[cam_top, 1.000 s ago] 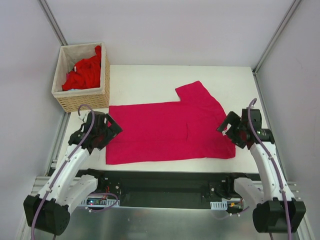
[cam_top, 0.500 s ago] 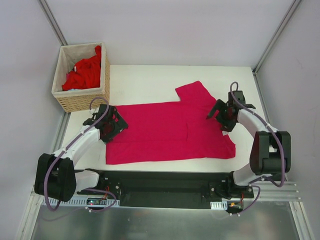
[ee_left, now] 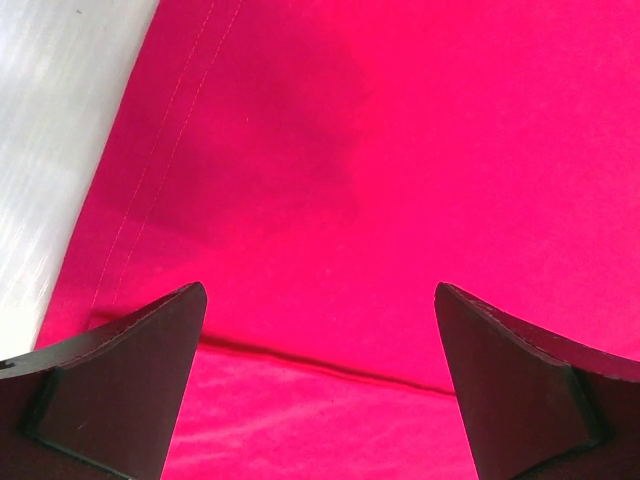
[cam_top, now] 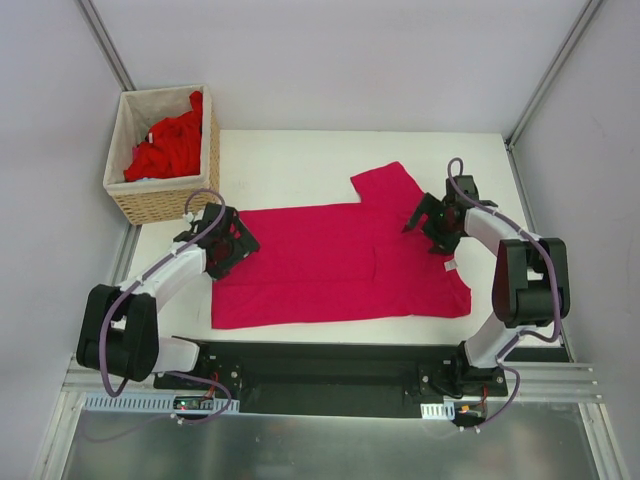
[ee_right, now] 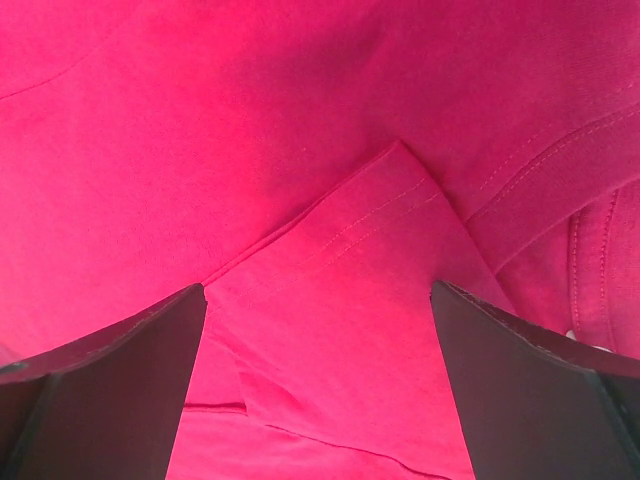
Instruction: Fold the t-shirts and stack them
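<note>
The magenta t-shirt (cam_top: 340,265) lies spread flat across the middle of the white table (cam_top: 300,160), hem end toward the left arm and neck end toward the right. One sleeve (cam_top: 392,185) sticks out on the far side. A small white neck label (cam_top: 450,265) shows at the right-hand edge.

And here's the left gripper (cam_top: 225,243), low over the hem corner, jaws spread wide with nothing between them, only cloth below in its wrist view. The right gripper (cam_top: 432,222) sits over the shoulder area, jaws just as wide and also empty. Its wrist camera shows a hemmed flap lying across the body of the shirt, so one sleeve may already be folded in.

My read: early days. This shirt is laid out and at most partly folded, no finished stack shows anywhere on the table, and both arms look set to take an edge.

More work waits at the far left corner, where the red shirts (cam_top: 165,150) sit heaped in the wicker basket (cam_top: 165,205). Plain pale walls close in the table on three sides, and the arm bases are bolted to a dark rail (cam_top: 330,370) along the near edge.
</note>
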`<control>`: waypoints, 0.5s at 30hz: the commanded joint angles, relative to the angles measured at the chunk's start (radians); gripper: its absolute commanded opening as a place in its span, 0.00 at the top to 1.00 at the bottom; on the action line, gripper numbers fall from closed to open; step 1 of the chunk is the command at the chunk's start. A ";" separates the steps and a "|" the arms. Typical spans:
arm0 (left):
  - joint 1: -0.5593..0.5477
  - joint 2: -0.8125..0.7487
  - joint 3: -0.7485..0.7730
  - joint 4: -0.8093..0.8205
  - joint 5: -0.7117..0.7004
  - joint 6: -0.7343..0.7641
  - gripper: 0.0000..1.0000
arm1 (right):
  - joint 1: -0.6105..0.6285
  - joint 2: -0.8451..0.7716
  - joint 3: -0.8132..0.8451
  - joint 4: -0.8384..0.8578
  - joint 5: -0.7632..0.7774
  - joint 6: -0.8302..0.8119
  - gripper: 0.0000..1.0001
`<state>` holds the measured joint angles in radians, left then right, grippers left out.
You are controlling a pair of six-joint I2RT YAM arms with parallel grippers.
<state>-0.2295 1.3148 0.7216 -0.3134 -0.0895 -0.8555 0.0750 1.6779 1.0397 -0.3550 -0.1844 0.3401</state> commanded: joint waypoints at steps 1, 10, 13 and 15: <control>-0.005 0.046 0.018 0.031 -0.036 0.012 0.01 | 0.002 0.013 0.011 0.024 0.005 0.013 0.00; -0.005 0.074 -0.057 0.069 -0.061 0.001 0.01 | 0.003 -0.021 -0.061 0.036 0.034 0.005 0.00; -0.005 0.058 -0.082 0.074 -0.055 0.004 0.01 | 0.002 -0.036 -0.093 0.039 0.042 0.004 0.01; -0.005 0.043 -0.108 0.080 -0.052 0.007 0.01 | 0.002 -0.050 -0.121 0.047 0.046 0.002 0.01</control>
<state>-0.2295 1.3727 0.6765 -0.2344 -0.1249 -0.8543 0.0746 1.6650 0.9756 -0.2943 -0.1684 0.3401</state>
